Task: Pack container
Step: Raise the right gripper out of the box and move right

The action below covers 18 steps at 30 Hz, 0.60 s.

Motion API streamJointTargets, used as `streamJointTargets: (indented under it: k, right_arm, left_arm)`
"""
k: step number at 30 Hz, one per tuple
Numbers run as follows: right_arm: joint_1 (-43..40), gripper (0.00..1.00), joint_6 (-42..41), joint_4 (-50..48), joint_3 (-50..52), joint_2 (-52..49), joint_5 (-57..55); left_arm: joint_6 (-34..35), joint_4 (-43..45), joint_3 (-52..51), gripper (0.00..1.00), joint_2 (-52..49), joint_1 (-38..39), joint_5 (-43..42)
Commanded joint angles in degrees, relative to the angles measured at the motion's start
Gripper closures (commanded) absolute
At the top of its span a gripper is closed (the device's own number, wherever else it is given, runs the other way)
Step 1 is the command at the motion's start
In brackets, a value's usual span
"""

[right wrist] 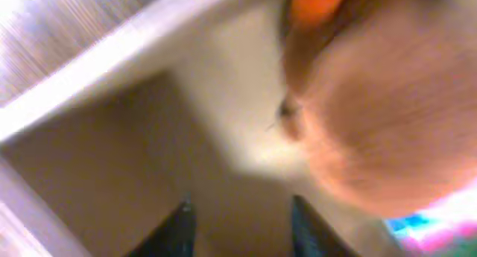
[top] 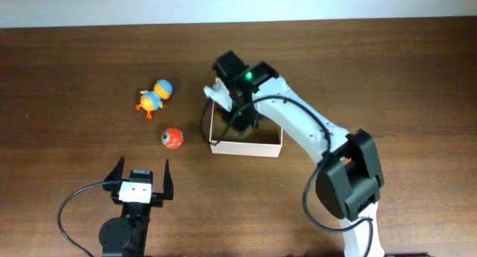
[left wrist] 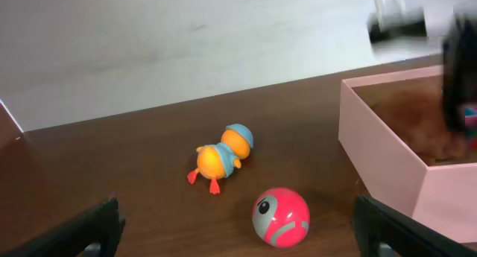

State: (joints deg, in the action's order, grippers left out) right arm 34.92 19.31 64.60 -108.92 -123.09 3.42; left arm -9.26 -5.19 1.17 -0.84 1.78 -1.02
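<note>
The container [top: 257, 147], a shallow white-walled box, sits mid-table; its wall [left wrist: 387, 164] fills the right of the left wrist view. My right gripper [top: 240, 123] reaches down inside it. Its jaws [right wrist: 242, 223] stand open over the tan floor with nothing between them, beside a blurred orange-tan toy [right wrist: 373, 115] lying in the box. My left gripper [top: 141, 179] is open near the front edge, wide apart and empty [left wrist: 237, 229]. A red ball toy [top: 172, 138] [left wrist: 281, 216] lies just ahead of it. An orange-and-blue duck toy [top: 154, 97] [left wrist: 221, 154] lies farther back.
The dark wooden table [top: 74, 71] carries everything. The right arm [top: 313, 130] stretches across the container from the front right. The table's far edge meets a pale wall [left wrist: 186, 41].
</note>
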Motion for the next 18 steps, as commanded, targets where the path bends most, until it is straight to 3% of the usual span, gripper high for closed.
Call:
streamJointTargets:
  k: [1,5,11,18]
  right_arm:
    - [0.11,0.51,0.0,2.56,-11.85,0.26,-2.38]
    - [-1.66,0.49,-5.81,7.89,-22.86,0.26,-4.83]
    - [-9.31,0.49,-21.22,20.28,-36.94,0.26,-5.84]
    - [-20.06,0.5,-30.58,29.09,-38.1,0.13,-7.3]
  left_arm:
    - [-0.7,-0.04,-0.35,0.01,0.5,0.2,0.63]
    - [-0.7,-0.04,-0.33,0.01,0.5,0.2,0.63]
    - [-0.7,-0.04,-0.35,0.01,0.5,0.2,0.63]
    - [-0.7,-0.04,-0.35,0.01,0.5,0.2,0.63]
